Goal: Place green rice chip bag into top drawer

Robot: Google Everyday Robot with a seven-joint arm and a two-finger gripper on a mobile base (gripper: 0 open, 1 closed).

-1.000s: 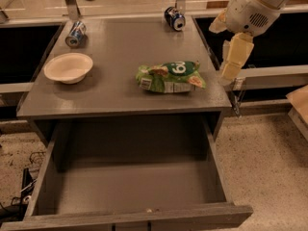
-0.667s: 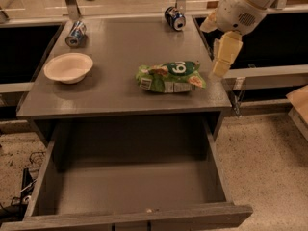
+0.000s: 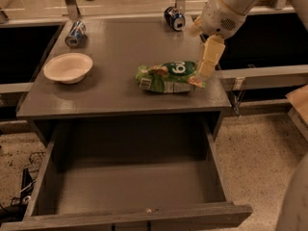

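Observation:
The green rice chip bag (image 3: 168, 76) lies flat on the grey table top (image 3: 120, 47), right of centre near the front edge. My gripper (image 3: 206, 67) hangs from the upper right, its cream fingers pointing down and left over the bag's right end. The top drawer (image 3: 134, 186) is pulled out wide below the table's front edge and its grey inside is bare.
A white bowl (image 3: 68, 67) sits at the table's left. One blue soda can (image 3: 75, 34) lies at the back left and another (image 3: 174, 18) at the back right. Dark openings flank the table, and speckled floor lies to the right.
My gripper has moved left and down from beyond the table's right edge to just over the bag's right end. The bag, bowl and cans have not moved.

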